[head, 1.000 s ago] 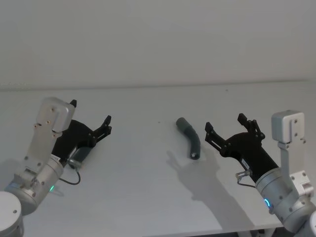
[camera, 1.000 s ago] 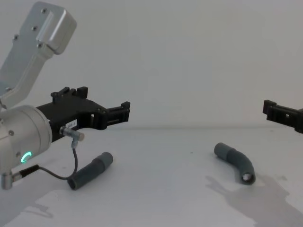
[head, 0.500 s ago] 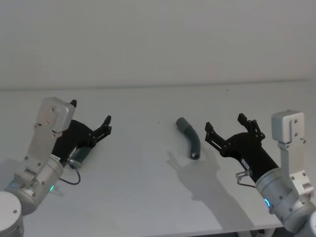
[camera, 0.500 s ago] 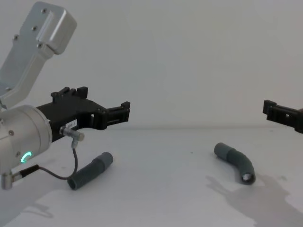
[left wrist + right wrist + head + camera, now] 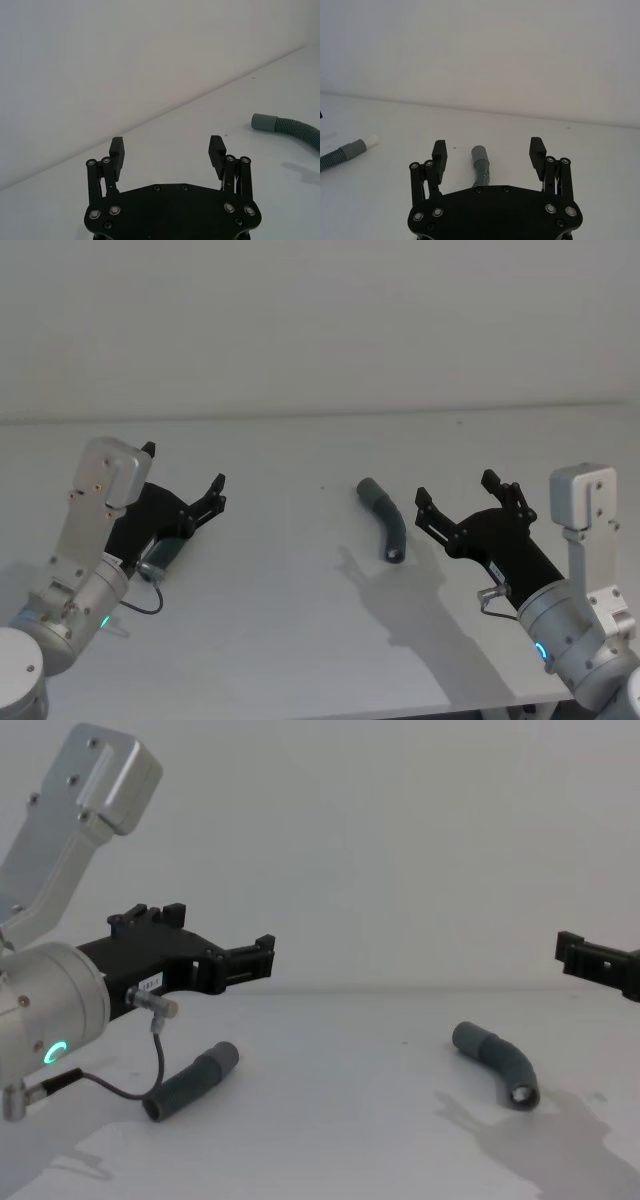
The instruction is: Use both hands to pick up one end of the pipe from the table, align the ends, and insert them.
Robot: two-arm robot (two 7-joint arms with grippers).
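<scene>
1. The table (image 5: 300,640) carries both halves of the pipe, well apart from each other, one near each gripper.
2. The left gripper (image 5: 183,472) hovers above the table with its fingers spread wide and nothing between them. The right gripper (image 5: 456,490) is likewise splayed and empty, raised off the surface.
3. Judged from this, the task is at its opening step, the approach: neither half has been lifted, so aligning and inserting are not yet begun.
4. The straight tube (image 5: 190,1082) lies flat beneath the left gripper, back toward its wrist rather than under its fingertips. I judge that gripper must draw back and come down to close across the tube's body.
5. The bent tube (image 5: 385,520) lies flat just ahead of the right gripper, beside its inner fingertip, toward the other gripper. A short reach forward and down should bring the fingers around it.
6. A thin dark cable (image 5: 160,1055) loops from the left wrist down near the straight tube's nearer end, and it may snag or nudge the tube on the descent.
7. The socket collar (image 5: 479,152) points away from the right gripper.
8. The white tip (image 5: 371,140) sits at the straight tube's end facing the bent tube, so both ends must be turned toward each other once lifted.
</scene>
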